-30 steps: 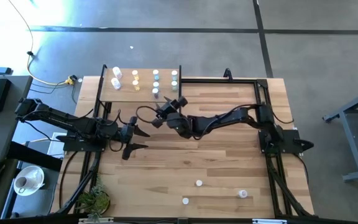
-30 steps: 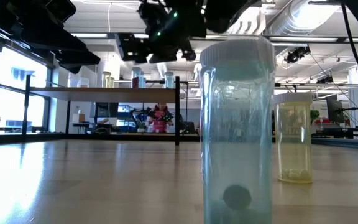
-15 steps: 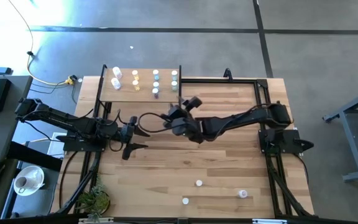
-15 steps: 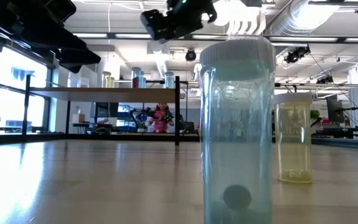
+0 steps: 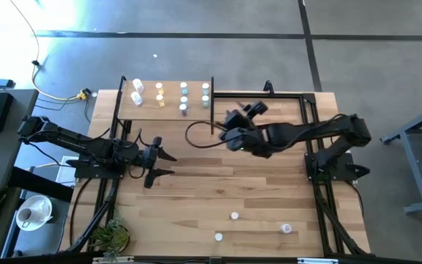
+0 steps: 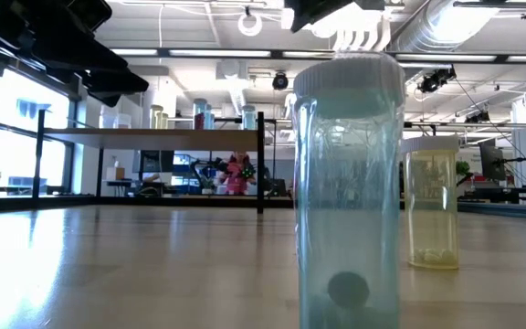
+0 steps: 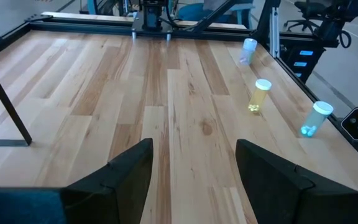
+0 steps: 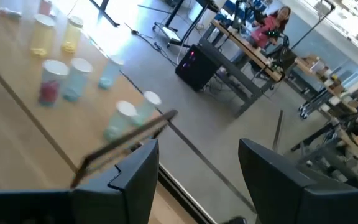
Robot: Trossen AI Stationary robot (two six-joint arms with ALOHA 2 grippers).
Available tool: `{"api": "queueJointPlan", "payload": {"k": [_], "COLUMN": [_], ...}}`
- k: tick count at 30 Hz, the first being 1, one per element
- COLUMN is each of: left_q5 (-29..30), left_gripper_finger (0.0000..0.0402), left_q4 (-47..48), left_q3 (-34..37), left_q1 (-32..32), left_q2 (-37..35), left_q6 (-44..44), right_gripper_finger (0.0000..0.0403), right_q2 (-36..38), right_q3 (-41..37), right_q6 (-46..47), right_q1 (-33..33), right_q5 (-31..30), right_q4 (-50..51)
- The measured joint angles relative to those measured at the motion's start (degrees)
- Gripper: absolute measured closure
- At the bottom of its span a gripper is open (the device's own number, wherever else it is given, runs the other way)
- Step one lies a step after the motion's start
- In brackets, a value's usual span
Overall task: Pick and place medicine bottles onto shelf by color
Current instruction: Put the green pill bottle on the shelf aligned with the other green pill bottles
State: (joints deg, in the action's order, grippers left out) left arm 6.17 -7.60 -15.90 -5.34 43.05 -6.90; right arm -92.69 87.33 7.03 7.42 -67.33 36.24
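Observation:
The shelf (image 5: 165,99) stands at the table's far left, and several medicine bottles (image 5: 184,95) stand on it in rows; the right wrist view shows them (image 8: 73,78) too. Three more bottles stay near the table's front edge: a light blue one (image 6: 350,192), a yellow one (image 6: 432,201) and one with pinkish-purple contents. My right gripper (image 5: 244,114) hangs open and empty in the air, right of the shelf. My left gripper (image 5: 163,163) waits open and empty over the table's left part.
A black frame rail (image 5: 269,94) runs along the table's far and right edges. A small plant (image 5: 112,236) sits at the near left corner. Bare wood (image 7: 166,93) lies between the shelf and the front bottles.
My right gripper has drawn back from the shelf toward the table's right edge and has risen, rolling as it went; in the low view it has climbed almost out of the picture. It stays open and empty. The bottles have kept their places.

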Motion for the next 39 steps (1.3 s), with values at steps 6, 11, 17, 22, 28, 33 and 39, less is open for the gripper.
{"api": "queueJointPlan", "payload": {"k": [6,11,17,22,28,33,39], "left_q5": [0.3,0.5,0.5,0.5,0.5,0.6,0.7], "left_gripper_finger": [0.0181,0.0181,0.0181,0.0181,0.0181,0.0181,0.0181], "left_q4": [-0.1,-1.2,-3.4,-3.3,-3.4,-3.4,-3.5], "left_q3": [0.0,0.0,0.0,0.0,0.0,0.0,0.0], "left_q1": [0.1,0.1,0.1,0.1,0.1,0.1,0.1], "left_q2": [0.0,0.0,0.0,0.0,0.0,0.0,0.0], "left_q6": [0.0,0.0,0.0,0.0,0.0,0.0,0.0], "right_gripper_finger": [0.0190,0.0190,0.0190,0.0190,0.0190,0.0190,0.0190], "right_q2": [6.5,10.3,10.2,8.6,6.7,4.8,2.1], "right_q3": [0.0,0.0,0.0,-0.1,-0.1,-0.1,-0.1], "right_q6": [10.6,24.9,46.7,55.9,57.7,60.1,63.2], "right_q1": [1.7,4.0,8.5,13.3,17.7,19.8,21.1], "right_q5": [0.5,4.7,7.2,7.6,8.8,9.4,9.8], "right_q4": [13.3,28.1,47.7,53.7,53.7,53.8,53.8]}}
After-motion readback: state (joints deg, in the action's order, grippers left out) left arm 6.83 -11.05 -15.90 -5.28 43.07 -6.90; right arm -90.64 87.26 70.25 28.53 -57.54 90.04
